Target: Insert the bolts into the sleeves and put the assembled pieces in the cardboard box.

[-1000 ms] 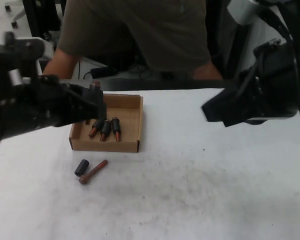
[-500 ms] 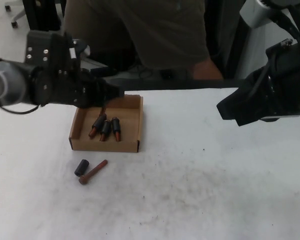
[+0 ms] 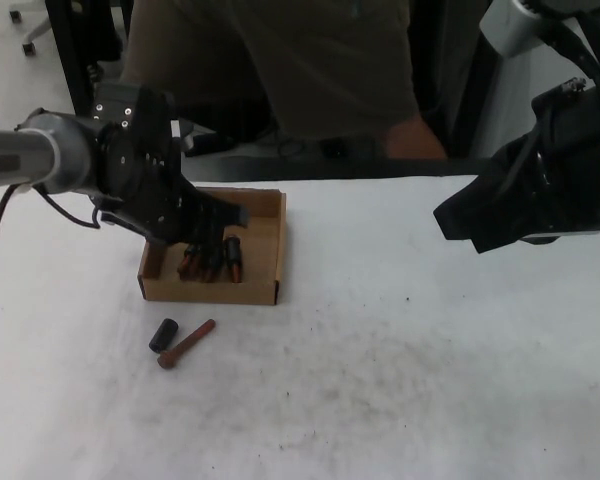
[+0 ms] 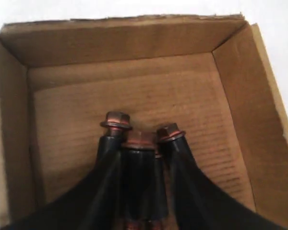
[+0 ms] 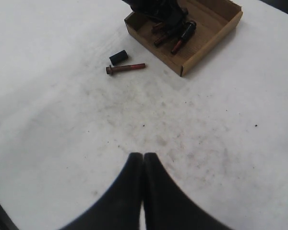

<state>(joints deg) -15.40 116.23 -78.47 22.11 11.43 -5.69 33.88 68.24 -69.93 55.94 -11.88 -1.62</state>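
The cardboard box (image 3: pixel 210 291) stands on the white bench at the back left. My left gripper (image 3: pixel 208 236) reaches down into it. In the left wrist view, the left gripper (image 4: pixel 141 154) is opening around an assembled piece (image 4: pixel 140 182), a copper bolt in a black sleeve, just over the box floor (image 4: pixel 206 115). Other assembled pieces (image 4: pixel 116 120) (image 4: pixel 171 132) lie on either side of it. In front of the box lie a loose black sleeve (image 3: pixel 163 334) and a loose bolt (image 3: pixel 187 343). My right gripper (image 5: pixel 143 156) hangs shut and empty above the bench, at the right.
The right arm (image 3: pixel 535 195) is raised at the right side of the bench. A person sits behind the far edge, close to the box. From the right wrist, the box (image 5: pixel 209 45), the sleeve (image 5: pixel 118 57) and the bolt (image 5: pixel 126 68) lie far off.
The left arm swung over from the left and came down into the box with its piece. The right arm drew back a little to the right, then stayed still.
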